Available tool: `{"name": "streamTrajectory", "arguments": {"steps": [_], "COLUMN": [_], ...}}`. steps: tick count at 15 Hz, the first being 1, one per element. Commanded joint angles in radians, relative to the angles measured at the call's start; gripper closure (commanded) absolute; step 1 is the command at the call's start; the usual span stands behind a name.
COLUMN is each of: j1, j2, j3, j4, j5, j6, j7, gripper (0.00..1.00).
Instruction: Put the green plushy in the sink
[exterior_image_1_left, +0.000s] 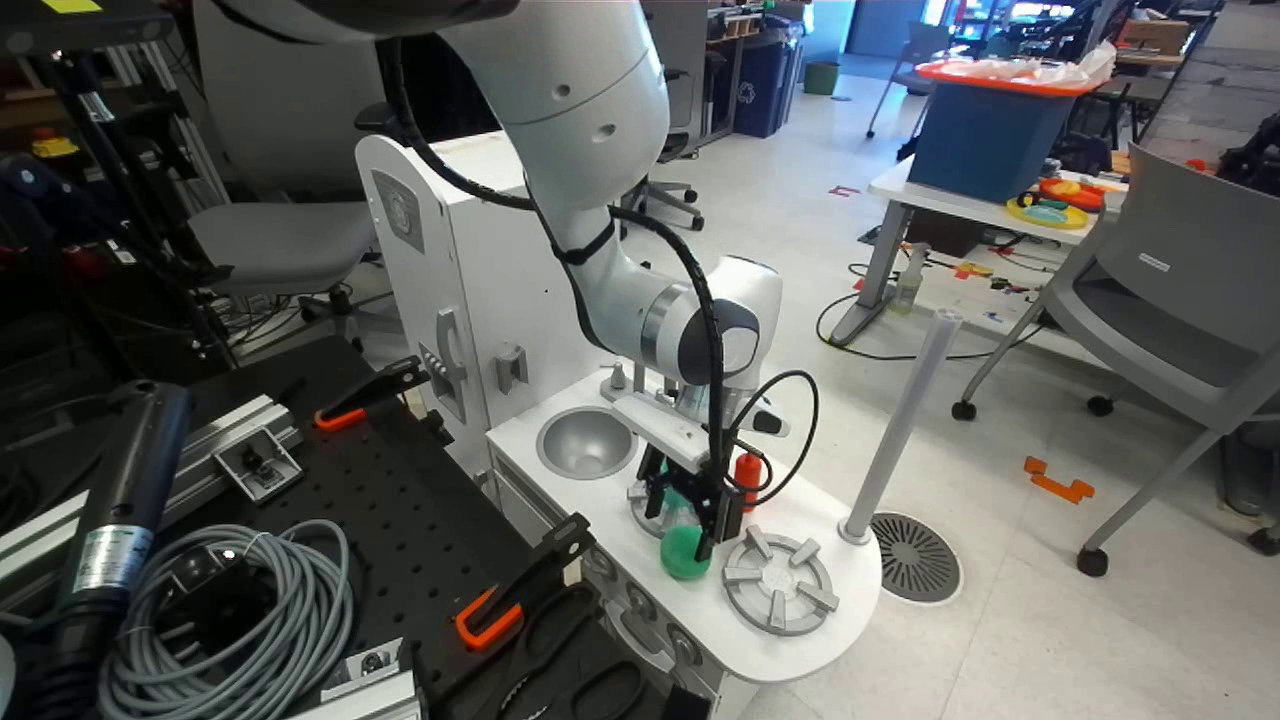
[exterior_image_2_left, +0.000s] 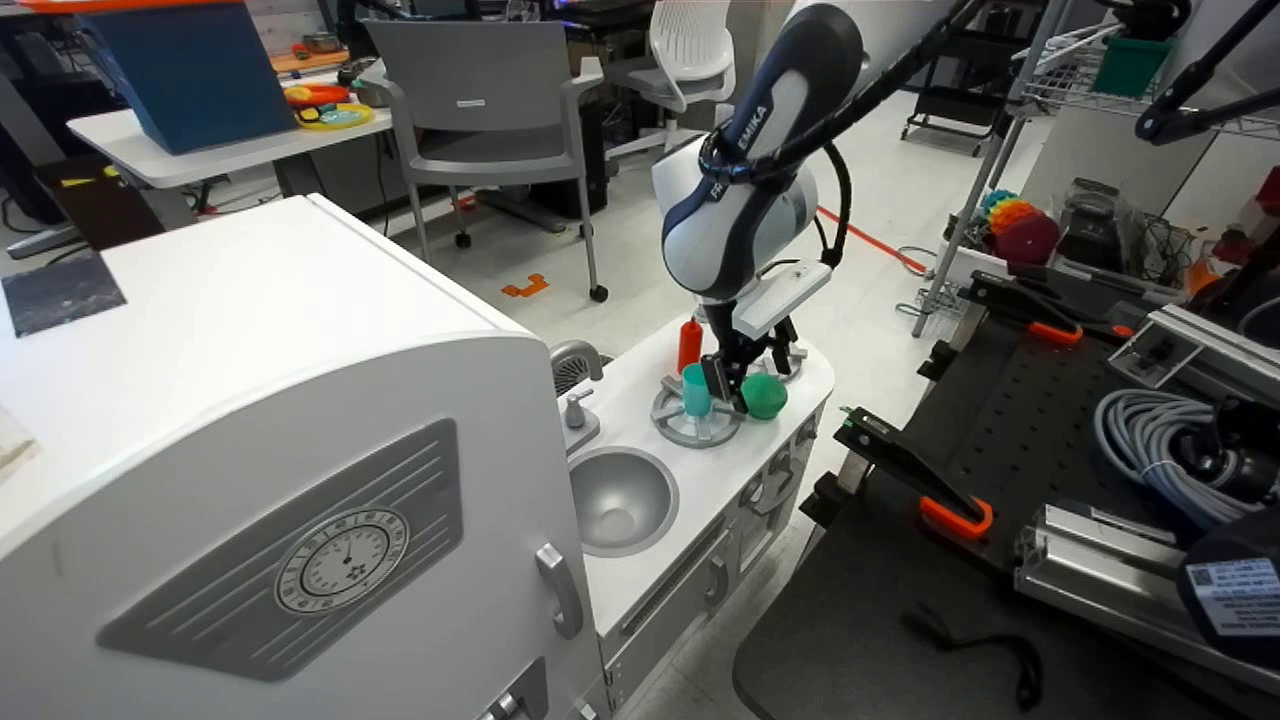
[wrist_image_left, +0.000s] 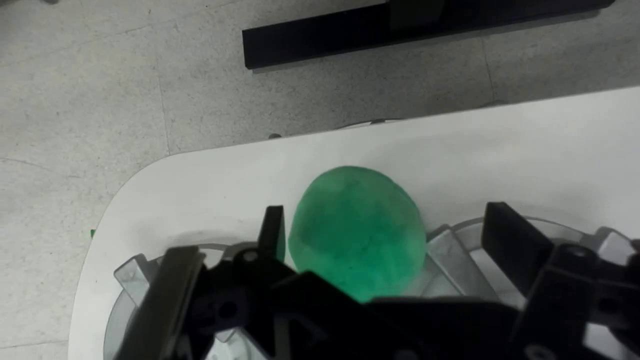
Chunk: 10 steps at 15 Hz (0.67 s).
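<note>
The green plushy, a rounded green lump, sits on the white toy kitchen top near its front edge, between the two burner discs. It shows in both exterior views (exterior_image_1_left: 684, 555) (exterior_image_2_left: 765, 397) and in the wrist view (wrist_image_left: 357, 232). My gripper (wrist_image_left: 386, 217) is open and low over the plushy, which lies between its fingers. The plushy is close to the left finger in the wrist view, with a wide gap to the right finger. The gripper also shows in both exterior views (exterior_image_1_left: 678, 530) (exterior_image_2_left: 760, 384). The empty round metal sink (exterior_image_1_left: 587, 443) (exterior_image_2_left: 622, 500) is out of the wrist view.
A teal cup (exterior_image_2_left: 696, 392) stands on a burner disc (exterior_image_2_left: 690, 437) beside the gripper. A red bottle (exterior_image_1_left: 747, 475) stands behind it. Another burner (exterior_image_1_left: 778, 582) lies near the rounded end. A silver tap (exterior_image_2_left: 577, 355) and tall white cabinet (exterior_image_2_left: 270, 300) adjoin the sink.
</note>
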Motion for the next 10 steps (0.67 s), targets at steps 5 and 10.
{"name": "streamTrajectory", "arguments": {"steps": [5,10], "j1": [0.015,0.050], "j2": [0.121,0.051], "j3": [-0.018,-0.003], "j4": [0.209,0.130], "j5": [-0.018,-0.013], "j6": [-0.151,-0.166], "j7": [0.039,0.025], "gripper": [0.48,0.85]}}
